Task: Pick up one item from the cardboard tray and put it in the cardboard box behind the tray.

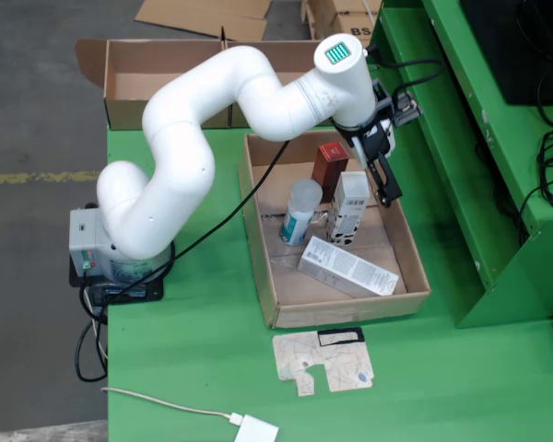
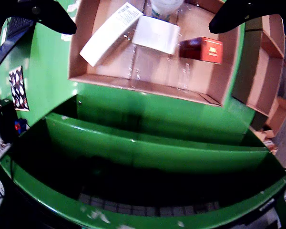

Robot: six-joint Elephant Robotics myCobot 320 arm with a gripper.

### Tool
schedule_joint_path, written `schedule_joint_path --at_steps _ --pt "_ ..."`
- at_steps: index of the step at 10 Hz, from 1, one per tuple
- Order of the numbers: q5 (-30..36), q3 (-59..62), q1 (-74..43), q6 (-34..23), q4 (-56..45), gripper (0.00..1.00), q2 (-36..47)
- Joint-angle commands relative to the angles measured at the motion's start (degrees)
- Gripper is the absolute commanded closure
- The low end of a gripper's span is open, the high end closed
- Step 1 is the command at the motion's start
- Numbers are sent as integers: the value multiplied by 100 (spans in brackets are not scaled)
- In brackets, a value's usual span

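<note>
The cardboard tray (image 1: 281, 304) sits mid-table. It holds a red box (image 1: 330, 164), an upright white carton (image 1: 350, 210), a blue-labelled bottle (image 1: 300, 214) and a flat white box (image 1: 347, 267). My gripper (image 1: 385, 182) hangs over the tray's right wall, beside the white carton. In the wrist view its black fingers (image 2: 43, 14) are spread wide and hold nothing. That view also shows the tray (image 2: 148, 88), red box (image 2: 201, 49), white carton (image 2: 155, 33), flat box (image 2: 109, 33) and bottle (image 2: 166, 7). The open cardboard box (image 1: 138, 78) stands behind the tray at upper left.
A green metal frame (image 1: 498, 157) with cables rises just right of the tray. A flat cardboard cut-out (image 1: 323, 364) and a white adapter with cable (image 1: 256, 430) lie on the table in front. The arm's base (image 1: 111, 258) stands at the left edge.
</note>
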Motion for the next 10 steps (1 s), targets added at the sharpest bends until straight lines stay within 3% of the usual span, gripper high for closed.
schedule_joint_path --at_steps 1,7,10 --pt "-86 -43 114 43 133 0 282" --pt "-132 -377 184 125 318 0 381" --pt "-57 -1209 78 63 922 0 481"
